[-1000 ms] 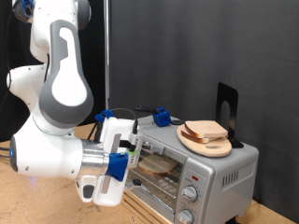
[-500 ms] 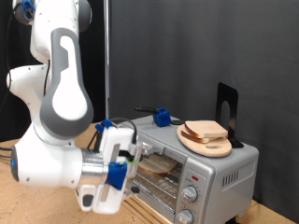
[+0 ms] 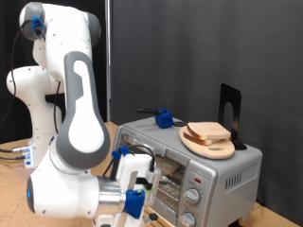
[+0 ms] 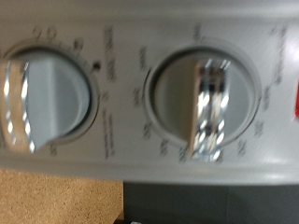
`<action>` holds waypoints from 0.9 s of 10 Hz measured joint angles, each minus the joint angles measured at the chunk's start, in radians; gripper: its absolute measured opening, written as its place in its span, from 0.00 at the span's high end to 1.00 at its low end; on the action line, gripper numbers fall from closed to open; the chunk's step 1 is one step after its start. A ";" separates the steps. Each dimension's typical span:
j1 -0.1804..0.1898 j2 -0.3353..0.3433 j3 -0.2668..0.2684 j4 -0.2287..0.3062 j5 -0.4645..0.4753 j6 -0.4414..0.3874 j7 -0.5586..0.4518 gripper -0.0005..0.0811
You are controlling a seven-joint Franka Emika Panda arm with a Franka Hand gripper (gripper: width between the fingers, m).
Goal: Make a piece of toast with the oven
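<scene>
Exterior view. We see the oven [image 3: 194, 163] on the wooden desk [image 3: 14, 180], silver-grey, its knob panel facing the view's bottom left. On its roof sits a round wooden board [image 3: 210, 144], and two slices of toast [image 3: 208, 131] lie stacked on that board, well apart from the arm. A black stand [image 3: 230, 112] rises behind the board; a blue clip [image 3: 165, 119] sits on the roof towards the view's left. The tool [image 3: 142, 210] hangs low in front of the oven's face, near the door and the knobs; whether its fingers are spread or pressed together we cannot tell here, and nothing shows between them.

Wrist view. Two round knobs fill the frame: one [image 4: 42, 98] partly cut off at the edge, one [image 4: 206, 105] whole, each with a raised shiny bar across it. The fingers do not show.

Our judgement on handling: each slice looks light, soft and easily crushed or crumbled, so a gentle pinch across the crust edges suits it. The knobs look rigid and smooth; the raised bar is the place to grip.
</scene>
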 joint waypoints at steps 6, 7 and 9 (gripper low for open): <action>-0.029 0.162 0.000 0.225 -0.001 -0.024 0.083 0.01; -0.030 0.181 0.000 0.248 -0.001 -0.035 0.093 0.01; -0.030 0.204 0.002 0.274 -0.001 -0.041 0.110 0.01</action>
